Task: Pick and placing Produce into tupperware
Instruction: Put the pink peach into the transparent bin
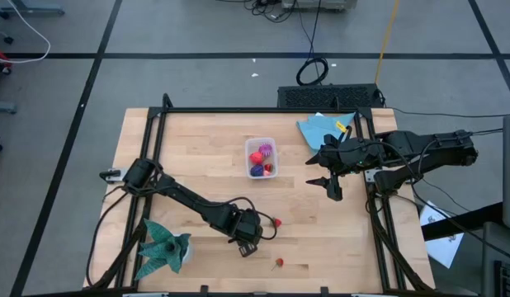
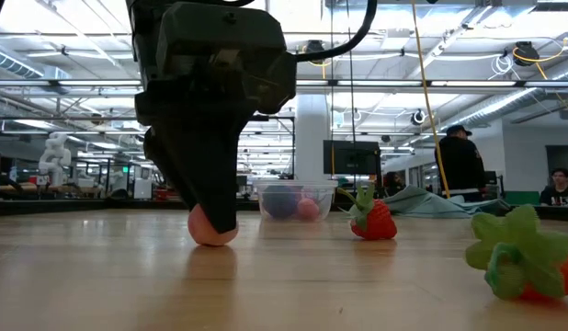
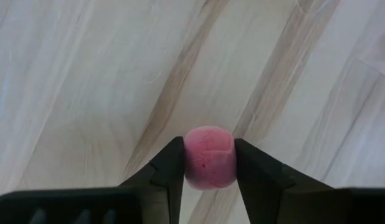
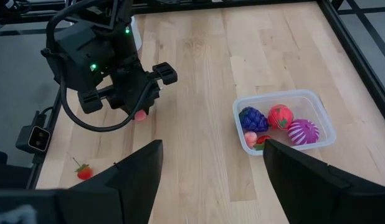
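While the tupperware (image 4: 285, 126) holds several fruits, left fingers (image 3: 171, 171) pinch a pink fruit (image 3: 209, 156); right fingers (image 4: 139, 171) gape, empty.

Tub (image 1: 261, 157) mid-table w/ fruits (image 1: 262, 160) inside; strawberries (image 1: 277, 222) nearer front.

One camera looks straight down on the whole table (image 1: 197, 157). Another sits at board height, facing the room. The left wrist camera hangs close above the wood; the right's watches the tupperware (image 4: 286, 121) (shared with overhead).

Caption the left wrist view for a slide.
Left gripper shut on a pink toy fruit, both fingers pressing its sides, just above the wooden table.
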You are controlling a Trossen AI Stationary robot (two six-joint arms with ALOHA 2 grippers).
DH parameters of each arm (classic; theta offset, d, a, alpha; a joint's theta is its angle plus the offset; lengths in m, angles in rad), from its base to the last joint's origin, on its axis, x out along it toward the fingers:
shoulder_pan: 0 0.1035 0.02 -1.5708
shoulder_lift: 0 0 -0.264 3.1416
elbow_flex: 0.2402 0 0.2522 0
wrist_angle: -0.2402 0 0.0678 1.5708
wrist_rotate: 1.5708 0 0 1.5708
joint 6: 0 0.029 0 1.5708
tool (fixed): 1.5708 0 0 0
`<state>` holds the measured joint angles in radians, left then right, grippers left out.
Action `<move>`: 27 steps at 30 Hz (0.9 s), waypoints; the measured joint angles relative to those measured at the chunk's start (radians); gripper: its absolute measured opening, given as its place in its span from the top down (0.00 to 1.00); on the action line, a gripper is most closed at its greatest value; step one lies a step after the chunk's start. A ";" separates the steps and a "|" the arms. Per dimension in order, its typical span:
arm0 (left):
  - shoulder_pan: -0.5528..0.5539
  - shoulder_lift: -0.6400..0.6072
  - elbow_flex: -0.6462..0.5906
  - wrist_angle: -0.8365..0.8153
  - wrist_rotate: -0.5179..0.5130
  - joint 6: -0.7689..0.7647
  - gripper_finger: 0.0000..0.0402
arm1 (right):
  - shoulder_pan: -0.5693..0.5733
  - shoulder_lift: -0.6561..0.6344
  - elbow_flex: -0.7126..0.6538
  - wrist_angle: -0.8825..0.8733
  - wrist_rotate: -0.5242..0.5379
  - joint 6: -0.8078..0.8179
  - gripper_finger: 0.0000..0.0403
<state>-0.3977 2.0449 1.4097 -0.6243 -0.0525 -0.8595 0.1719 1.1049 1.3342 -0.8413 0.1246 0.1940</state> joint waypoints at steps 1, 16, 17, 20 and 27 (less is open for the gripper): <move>0.000 0.000 0.000 0.000 0.000 0.000 0.70 | 0.000 0.000 0.000 0.000 0.000 0.000 0.33; 0.031 0.000 0.090 -0.146 -0.009 0.049 0.70 | 0.000 0.000 0.000 0.000 0.000 0.003 0.33; 0.039 0.000 0.115 -0.188 -0.010 0.063 0.70 | 0.000 0.000 0.000 0.000 0.000 0.003 0.33; 0.060 0.000 0.207 -0.327 -0.045 0.121 0.70 | 0.000 0.000 0.000 0.000 0.000 0.003 0.33; 0.151 -0.002 0.455 -0.669 -0.302 0.288 0.70 | 0.000 0.000 0.000 0.000 0.000 0.003 0.33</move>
<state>-0.2466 2.0430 1.8644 -1.2932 -0.3547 -0.5712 0.1719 1.1049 1.3342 -0.8413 0.1246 0.1974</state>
